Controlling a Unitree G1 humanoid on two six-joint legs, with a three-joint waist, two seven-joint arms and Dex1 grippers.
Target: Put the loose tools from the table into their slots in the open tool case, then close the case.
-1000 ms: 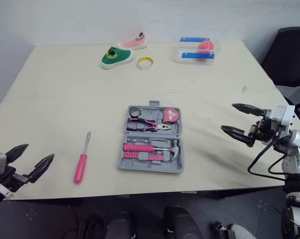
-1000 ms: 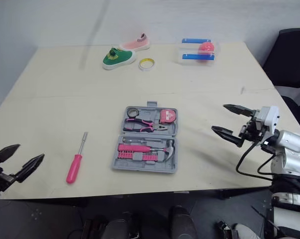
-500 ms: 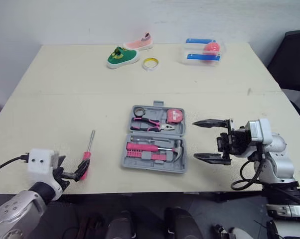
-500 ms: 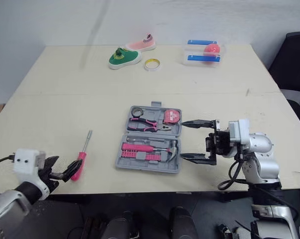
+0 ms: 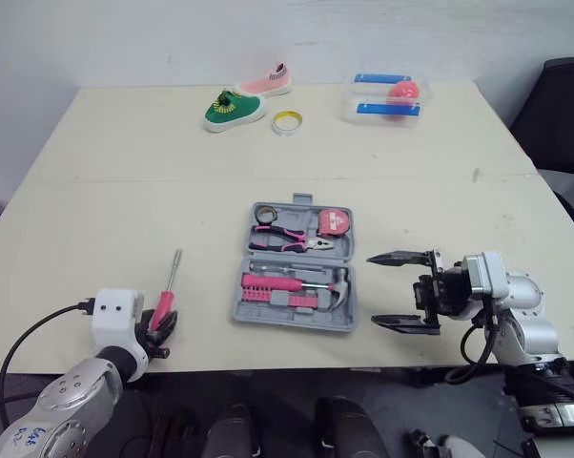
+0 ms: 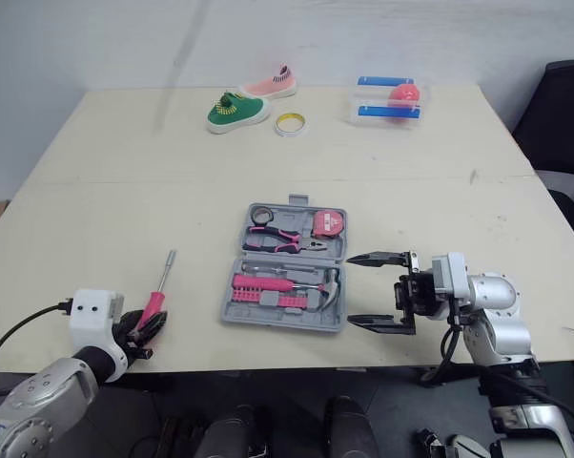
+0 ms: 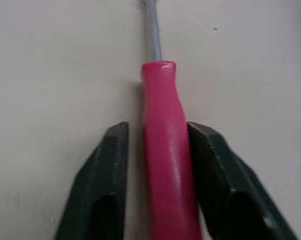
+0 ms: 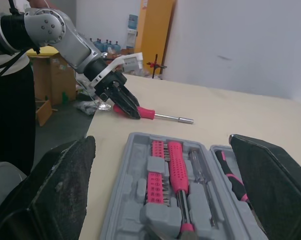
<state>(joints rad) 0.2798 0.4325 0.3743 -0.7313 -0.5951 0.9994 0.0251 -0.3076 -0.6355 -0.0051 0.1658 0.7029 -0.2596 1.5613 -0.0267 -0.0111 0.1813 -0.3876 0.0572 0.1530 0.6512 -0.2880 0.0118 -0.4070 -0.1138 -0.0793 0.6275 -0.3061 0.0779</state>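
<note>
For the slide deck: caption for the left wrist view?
Left gripper open around the handle of the pink screwdriver lying on the table.

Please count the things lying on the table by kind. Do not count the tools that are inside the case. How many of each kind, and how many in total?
Shoes: 2
Tape roll: 1
Box: 1
Case: 1
Screwdriver: 1
Total: 6

I see a pale cream worktop [image 5: 125, 191], evenly lit, with a plain white wall [image 5: 173, 38] right behind its far edge, a black chair [image 5: 563, 114] off its right side, and dark floor [image 5: 382, 405] below its near edge.
</note>
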